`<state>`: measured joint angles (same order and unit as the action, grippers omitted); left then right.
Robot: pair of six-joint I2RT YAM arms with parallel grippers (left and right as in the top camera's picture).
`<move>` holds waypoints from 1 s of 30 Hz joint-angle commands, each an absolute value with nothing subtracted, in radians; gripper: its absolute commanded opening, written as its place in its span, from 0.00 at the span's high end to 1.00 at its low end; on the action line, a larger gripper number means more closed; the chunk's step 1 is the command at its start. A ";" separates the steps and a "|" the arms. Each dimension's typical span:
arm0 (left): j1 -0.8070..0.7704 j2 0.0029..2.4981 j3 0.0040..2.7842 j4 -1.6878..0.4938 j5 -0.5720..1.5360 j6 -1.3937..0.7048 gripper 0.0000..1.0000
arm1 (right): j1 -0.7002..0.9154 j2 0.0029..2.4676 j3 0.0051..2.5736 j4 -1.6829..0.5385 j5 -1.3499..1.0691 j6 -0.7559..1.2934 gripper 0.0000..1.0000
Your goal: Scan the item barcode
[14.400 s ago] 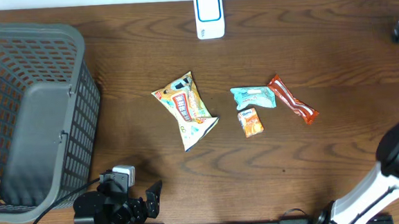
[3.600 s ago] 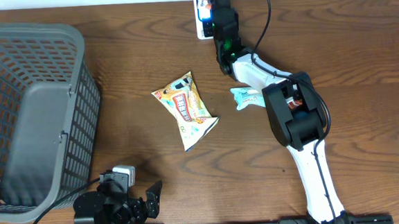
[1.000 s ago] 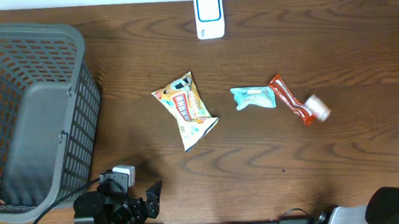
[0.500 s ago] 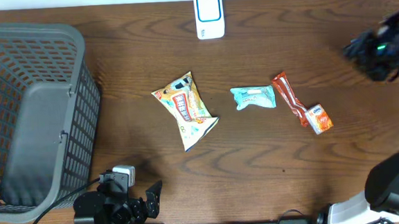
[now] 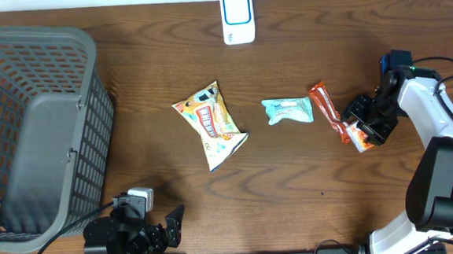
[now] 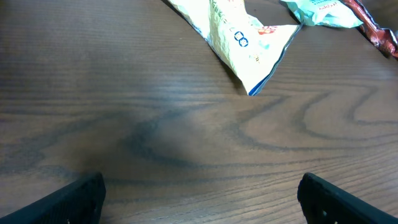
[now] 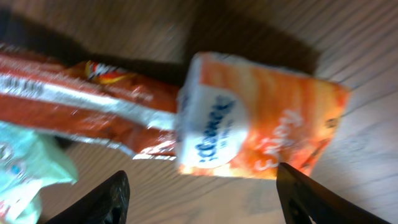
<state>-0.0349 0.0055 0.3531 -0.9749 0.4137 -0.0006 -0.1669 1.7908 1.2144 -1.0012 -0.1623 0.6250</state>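
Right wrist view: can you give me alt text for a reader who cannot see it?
A small orange packet with a round white label lies on the wooden table, its left end meeting a red snack wrapper. A pale teal wrapper shows at lower left, and the right gripper hangs above, its dark jaws open at the bottom corners.

On the brown worktop (image 5: 362,24), a grey mesh basket (image 5: 88,49) fills the left side and a white and blue scanner (image 5: 237,17) stands at the far edge. 1 yellow snack bag (image 5: 211,125) lies mid-worktop, with a teal packet (image 5: 287,110) and a red wrapper (image 5: 326,113) to its right. The right claw (image 5: 365,120) is directly over a small orange packet (image 5: 361,140) touching the wrapper's end.
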 commanded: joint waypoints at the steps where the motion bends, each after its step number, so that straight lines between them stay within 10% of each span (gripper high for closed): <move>1: -0.039 0.005 0.353 -0.988 0.422 -0.001 0.01 | -0.173 1.786 1.209 -1.000 -0.022 0.669 0.36; 13: -0.039 0.005 0.353 -0.988 0.422 -0.001 0.01 | -0.170 1.786 1.142 -0.897 0.122 0.729 0.68; 19: -0.039 0.005 0.353 -0.988 0.422 -0.001 0.02 | -0.170 1.786 1.007 -0.780 0.123 0.739 0.49; 25: -0.039 0.005 0.353 -0.988 0.422 -0.001 0.01 | -0.189 1.785 0.989 -0.733 0.126 0.739 0.98; 30: -0.039 0.005 0.353 -0.988 0.422 -0.001 0.01 | -0.261 1.785 1.057 -0.715 0.171 0.740 0.99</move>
